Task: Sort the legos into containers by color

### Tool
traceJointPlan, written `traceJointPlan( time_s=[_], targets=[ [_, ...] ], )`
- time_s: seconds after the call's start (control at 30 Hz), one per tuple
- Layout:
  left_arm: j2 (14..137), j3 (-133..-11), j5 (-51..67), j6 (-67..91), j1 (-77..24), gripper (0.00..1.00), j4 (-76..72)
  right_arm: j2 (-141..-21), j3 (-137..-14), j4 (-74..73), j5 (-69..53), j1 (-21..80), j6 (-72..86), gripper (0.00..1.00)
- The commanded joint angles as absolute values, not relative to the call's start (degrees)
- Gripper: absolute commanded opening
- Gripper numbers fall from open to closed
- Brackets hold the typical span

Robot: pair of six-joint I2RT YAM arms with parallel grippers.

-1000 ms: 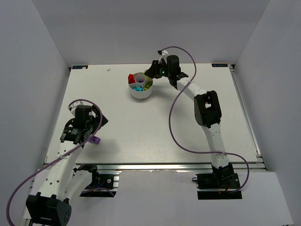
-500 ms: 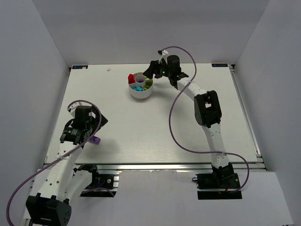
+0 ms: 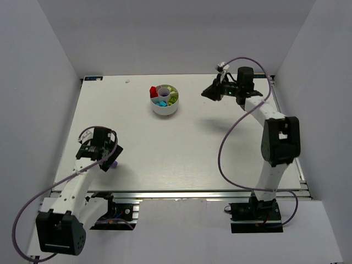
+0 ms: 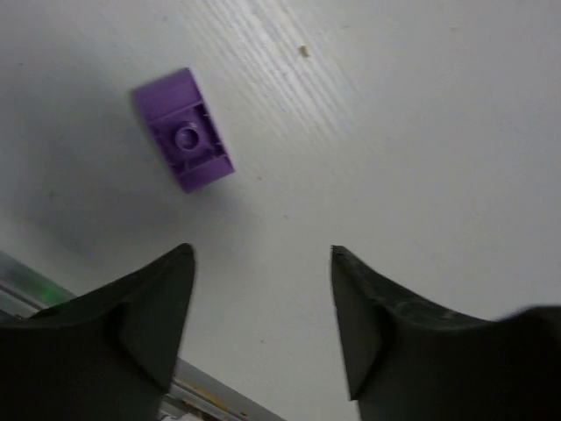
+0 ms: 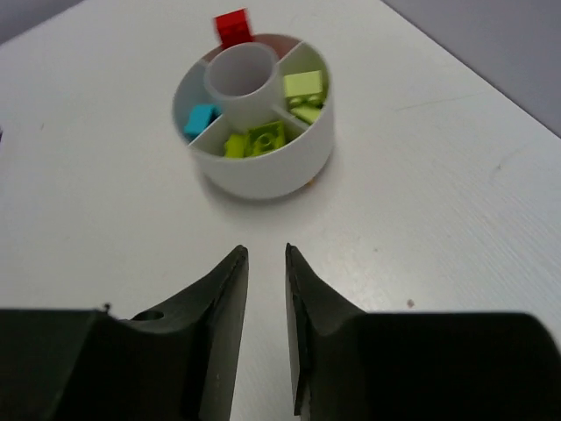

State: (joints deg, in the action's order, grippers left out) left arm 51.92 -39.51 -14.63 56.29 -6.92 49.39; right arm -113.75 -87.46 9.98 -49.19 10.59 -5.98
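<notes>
A purple brick [image 4: 182, 132] lies flat on the bench [image 4: 421, 132], just by the left tool [image 4: 260, 263], whose fingers stand apart and empty. The dish [image 5: 263, 180] sits toward the bench's 12 o'clock, with a red brick [image 5: 232, 26], a cyan brick [image 5: 202, 118] and lime bricks [image 5: 259, 139] in it. The right tool [image 5: 265, 254] is well apart at its 3 o'clock, fingers nearly together with a thin gap and nothing between.
</notes>
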Motion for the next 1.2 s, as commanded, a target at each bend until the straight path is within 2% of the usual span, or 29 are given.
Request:
traceJointPlan(
  time_s=[0.0, 0.07, 0.1, 0.2, 0.43, 0.67, 0.77, 0.8, 0.87, 0.9, 1.07, 1.17],
  targets=[
    [55.7, -39.0, -17.6, 60.5, -3.4, 0.79, 52.1, -103.5, -77.9, 4.5, -57.0, 12.7, -21.0, 0.28],
    [59.6, -39.1, -17.9, 60.9, -1.3, 0.84, 51.9, -98.2, -70.8, 4.2, -57.3, 12.7, -23.0, 0.36],
    [60.6, -39.2, -18.1, 61.0, -0.4, 0.85, 50.9, -96.8, -68.8, 4.0, -57.0, 12.6, -23.9, 0.43],
    [63.8, -39.2, -17.4, 60.7, 5.3, 0.88, 46.5, -92.7, -63.7, 3.2, -56.3, 12.5, -24.8, 0.49],
    [74.7, -41.1, -15.4, 59.9, 8.0, 0.86, 39.3, -89.6, -59.2, 3.9, -56.9, 11.0, -24.3, 0.51],
    [79.4, -42.3, -13.8, 60.2, 8.4, 0.7, 35.9, -89.7, -60.0, 3.6, -57.4, 9.7, -24.1, 0.51],
    [78.8, -42.4, -14.0, 60.3, 8.4, 0.56, 35.9, -89.4, -59.8, 3.3, -57.4, 9.7, -24.3, 0.5],
    [78.1, -42.3, -13.9, 60.1, 8.4, 0.47, 36.0, -89.1, -59.7, 3.3, -57.3, 9.6, -24.3, 0.49],
    [77.5, -42.3, -13.5, 59.9, 8.4, 0.4, 36.2, -89.0, -59.5, 3.1, -57.2, 9.6, -24.3, 0.48],
    [77.3, -42.3, -13.4, 59.5, 8.4, 0.33, 36.3, -88.9, -59.5, 2.9, -57.3, 9.5, -24.3, 0.47],
    [75.3, -43.2, -10.4, 57.8, 8.4, 0.17, 35.3, -88.4, -59.4, 2.8, -57.2, 9.2, -24.0, 0.45],
    [74.0, -45.1, -3.6, 55.6, 7.7, 0.09, 30.4, -88.2, -59.4, 2.6, -57.0, 9.2, -24.0, 0.44]
  ],
)
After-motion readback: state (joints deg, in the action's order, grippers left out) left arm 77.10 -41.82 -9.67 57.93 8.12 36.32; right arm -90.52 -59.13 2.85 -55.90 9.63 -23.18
